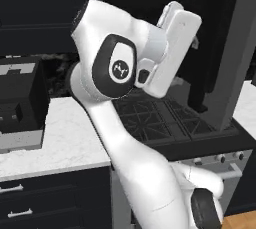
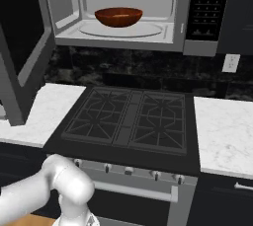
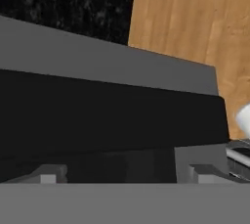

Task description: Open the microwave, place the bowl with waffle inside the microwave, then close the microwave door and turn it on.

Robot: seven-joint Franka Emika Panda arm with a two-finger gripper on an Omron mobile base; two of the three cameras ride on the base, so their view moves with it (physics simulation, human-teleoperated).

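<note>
Left base view: black boxy appliance (image 1: 20,98) sits at far left on the white marble desk (image 1: 60,148). The arm (image 1: 120,103) fills the centre, bent over the black stove (image 1: 170,123), hand raised toward the upper right. The microwave door (image 1: 235,58) hangs open at the right as a tall grey-framed panel with dark glass, seen nearly edge-on, its lower corner above the stove's right side.

Right base view: the same door stands at the left edge, swung wide, grey frame slanting down toward the desk. The microwave (image 2: 148,13) is mounted above the stove, cavity exposed, light grey inside. The bowl (image 2: 118,17), reddish-brown, sits upright on the round turntable (image 2: 121,29), about centred in the cavity. Whether a waffle is in it can't be told from this angle. Dark control strip (image 2: 207,5) runs down the microwave's right side. A white wall outlet (image 2: 230,63) sits below it on the dark backsplash. More white desk lies right of the stove.

Hand view: the fingers (image 3: 127,174) are spread wide, released, nothing between them. The two tips show at the bottom, right up against the door's grey frame and dark glass. Wood floor (image 3: 195,27) shows beyond at the upper right.
</note>
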